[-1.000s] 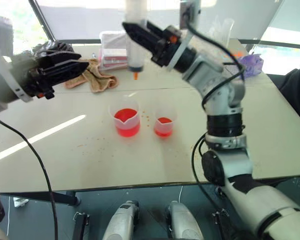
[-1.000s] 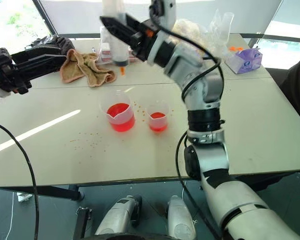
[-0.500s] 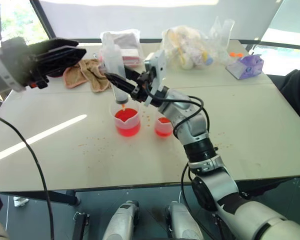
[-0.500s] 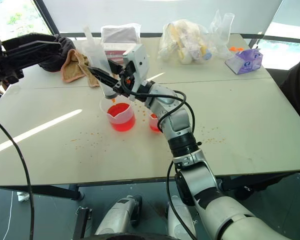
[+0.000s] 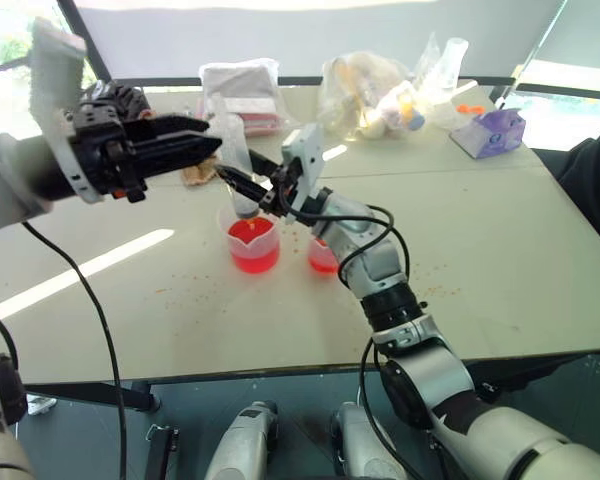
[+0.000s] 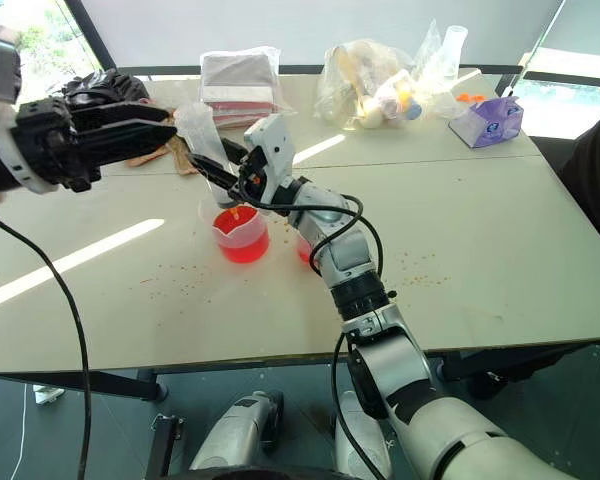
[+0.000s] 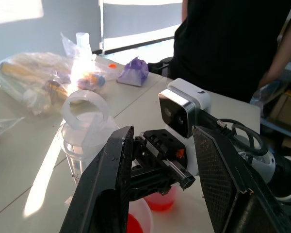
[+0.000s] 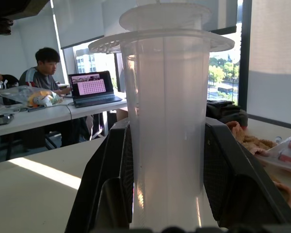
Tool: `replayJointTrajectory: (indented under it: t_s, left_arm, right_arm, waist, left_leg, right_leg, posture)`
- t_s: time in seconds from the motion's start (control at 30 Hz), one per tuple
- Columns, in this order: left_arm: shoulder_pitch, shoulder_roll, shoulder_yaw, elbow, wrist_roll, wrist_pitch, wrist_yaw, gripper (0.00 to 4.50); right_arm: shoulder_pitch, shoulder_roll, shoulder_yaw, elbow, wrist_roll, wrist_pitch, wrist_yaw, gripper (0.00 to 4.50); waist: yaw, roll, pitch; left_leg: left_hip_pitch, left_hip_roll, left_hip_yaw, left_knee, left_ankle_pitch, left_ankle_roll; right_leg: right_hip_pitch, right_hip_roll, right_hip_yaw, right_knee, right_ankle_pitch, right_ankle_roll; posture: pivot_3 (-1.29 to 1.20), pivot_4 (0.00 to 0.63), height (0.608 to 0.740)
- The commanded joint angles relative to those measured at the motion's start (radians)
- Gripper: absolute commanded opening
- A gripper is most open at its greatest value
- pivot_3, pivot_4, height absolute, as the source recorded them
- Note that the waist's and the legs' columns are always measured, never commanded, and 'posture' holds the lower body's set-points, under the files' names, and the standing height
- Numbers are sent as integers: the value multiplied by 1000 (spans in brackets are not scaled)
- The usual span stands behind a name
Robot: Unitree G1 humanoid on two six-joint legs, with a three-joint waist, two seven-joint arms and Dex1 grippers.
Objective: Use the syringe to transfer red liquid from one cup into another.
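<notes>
A: Start with the biggest thing. What carries it all?

B: A pale table [image 6: 500,250], with a person in dark clothes [image 7: 233,43] standing at its far side in the left wrist view.

A: And the arms?

B: The right end effector [image 6: 220,172] reaches in over the cups, its two black fingers clamped on the barrel of the syringe [image 6: 205,140]. The left end effector [image 5: 185,150] hangs level just beside the syringe's top, fingers spread apart and holding nothing.

A: How does the syringe sit?

B: Roughly upright, tilted a little, with its orange tip [image 6: 236,211] pointing down at the mouth of the spouted beaker [image 5: 253,245]. Whether the tip touches the liquid, I cannot tell.

A: The liquid itself?

B: Red liquid [image 5: 254,252] fills the lower part of the beaker. The smaller cup [image 5: 323,256] stands just beside it, partly behind the right arm, also holding some red.

A: Anything smaller?

B: Orange specks [image 6: 175,280] scattered across the table near the cups.
</notes>
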Motion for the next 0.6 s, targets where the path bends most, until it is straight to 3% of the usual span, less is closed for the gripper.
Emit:
replayJointTrajectory:
  t_s: [0.03, 0.6]
  left_arm:
    - [-18, 1, 4, 0, 32, -28, -27, 2004]
    - [-1, -51, -28, 38, 160, -75, -103, 2004]
  right_arm:
    - [0, 14, 11, -46, -1, -15, 3, 1318]
    - [34, 5, 40, -118, 1, 11, 18, 1318]
  waist:
    - [0, 0, 0]
    - [0, 0, 0]
  left_leg:
    - [0, 0, 0, 0, 0, 0]
    - [0, 0, 0, 0, 0, 0]
  right_leg:
    - [0, 0, 0, 0, 0, 0]
    - [0, 0, 0, 0, 0, 0]
  posture:
    - [0, 150, 736]
    - [0, 150, 736]
